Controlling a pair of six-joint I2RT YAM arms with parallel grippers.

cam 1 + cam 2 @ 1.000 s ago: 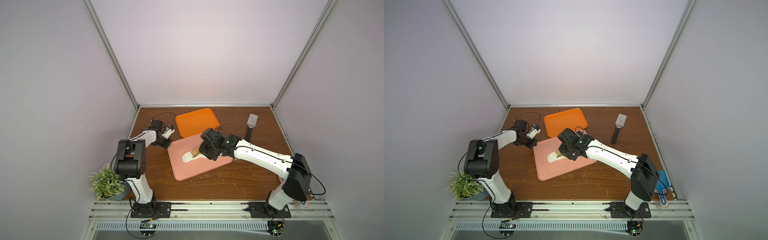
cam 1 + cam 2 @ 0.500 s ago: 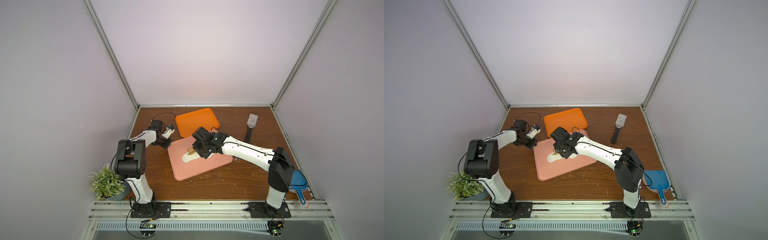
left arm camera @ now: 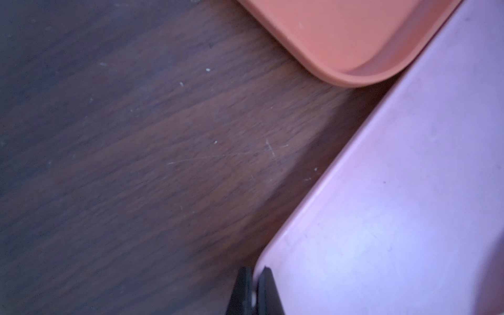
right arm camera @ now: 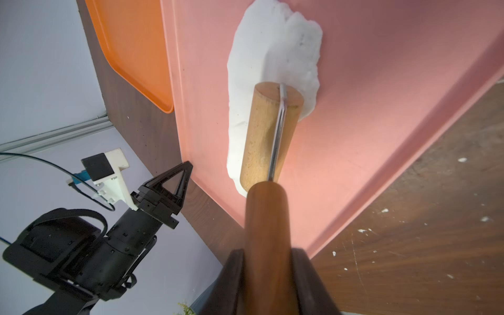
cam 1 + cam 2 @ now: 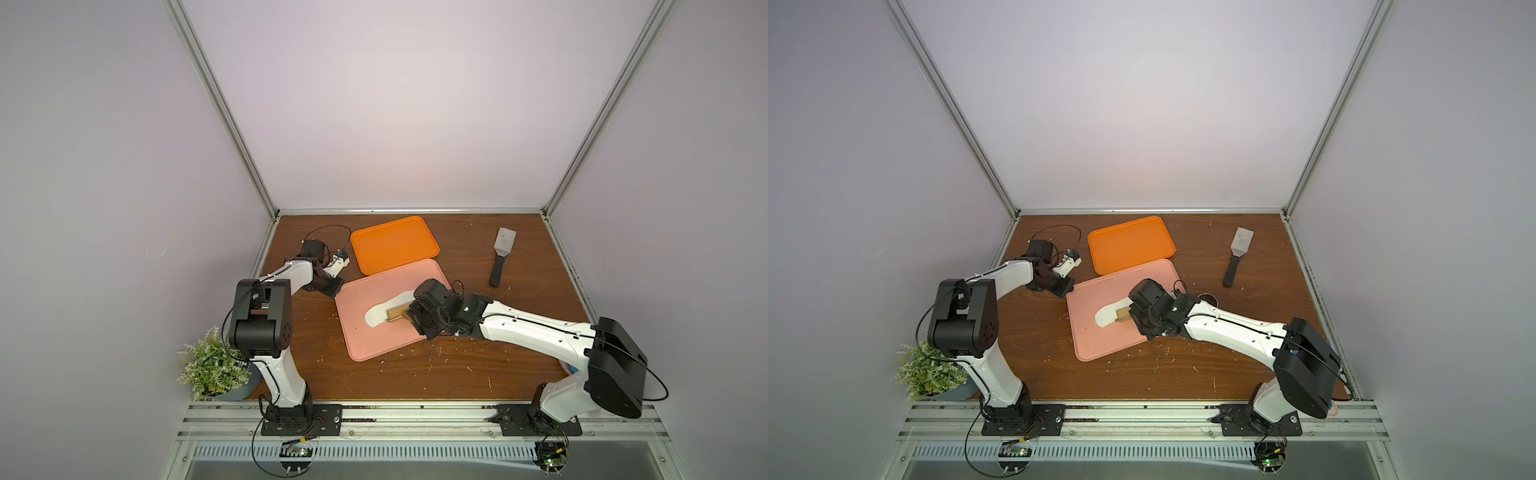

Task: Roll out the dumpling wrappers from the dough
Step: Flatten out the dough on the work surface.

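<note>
Right wrist view gives what the top views barely do: right gripper point(image 4: 268, 256) clamped round the rolling pin point(image 4: 268, 133) handle, roller sitting on the dough point(image 4: 272, 49) mid pink tray point(image 4: 381, 81). Left wrist view shows the left gripper point(image 3: 255, 291) pinching that tray's corner rim. From above, the right arm covers the tray's right edge. Orange tray point(image 5: 392, 245) sits just beside its back edge, and there's a spatula point(image 5: 500, 257) near the table's point(image 5: 457, 374) back right corner.

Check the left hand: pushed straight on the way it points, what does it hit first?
The pink tray. The left hand seems shut on its corner rim, so any advance shoves that tray; depth is unclear.
</note>
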